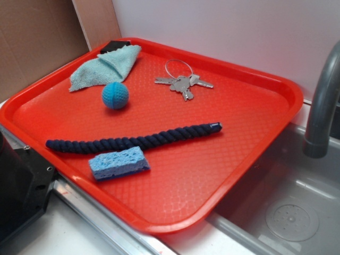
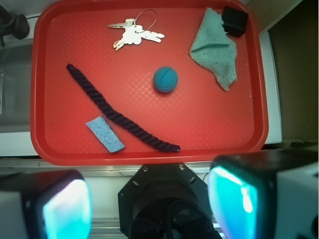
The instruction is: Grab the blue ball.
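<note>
The blue ball (image 1: 115, 95) is a small ridged medium-blue sphere on the red tray (image 1: 228, 154), in its back left part. In the wrist view the blue ball (image 2: 165, 79) lies near the middle of the tray (image 2: 50, 144). My gripper (image 2: 149, 206) is open and empty. Its two fingers, with glowing teal pads (image 2: 67, 209), stand wide apart high above the robot base, short of the tray's near edge and well away from the ball. The gripper does not show in the exterior view.
On the tray lie a dark rope (image 1: 133, 139), a light-blue sponge (image 1: 119, 163), a pale teal cloth (image 1: 106, 67), a bunch of keys (image 1: 183, 82) and a black object (image 1: 114, 46) at the back corner. A sink (image 1: 287, 212) with a grey tap (image 1: 321, 106) is on the right.
</note>
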Motion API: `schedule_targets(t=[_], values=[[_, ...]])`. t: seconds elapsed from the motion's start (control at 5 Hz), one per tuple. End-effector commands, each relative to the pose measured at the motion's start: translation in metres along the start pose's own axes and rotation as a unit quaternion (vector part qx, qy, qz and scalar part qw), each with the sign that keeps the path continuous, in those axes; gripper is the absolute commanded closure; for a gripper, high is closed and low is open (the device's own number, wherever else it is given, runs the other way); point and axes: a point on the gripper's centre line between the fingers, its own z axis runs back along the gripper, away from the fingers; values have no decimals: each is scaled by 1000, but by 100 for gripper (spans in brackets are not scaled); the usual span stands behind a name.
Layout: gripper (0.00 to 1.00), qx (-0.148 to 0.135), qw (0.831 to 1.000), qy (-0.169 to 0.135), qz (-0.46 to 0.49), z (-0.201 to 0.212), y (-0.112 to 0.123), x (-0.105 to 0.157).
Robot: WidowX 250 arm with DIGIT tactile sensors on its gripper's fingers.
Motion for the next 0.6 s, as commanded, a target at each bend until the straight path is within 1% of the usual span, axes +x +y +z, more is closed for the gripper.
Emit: schedule_targets(t=[0.0,0.2,0.4], values=[[0,0,1000,0,0,0,0,0],[0,33,999,-8,26,-41,14,42],[0,10,997,-25,75,-73,22,81]])
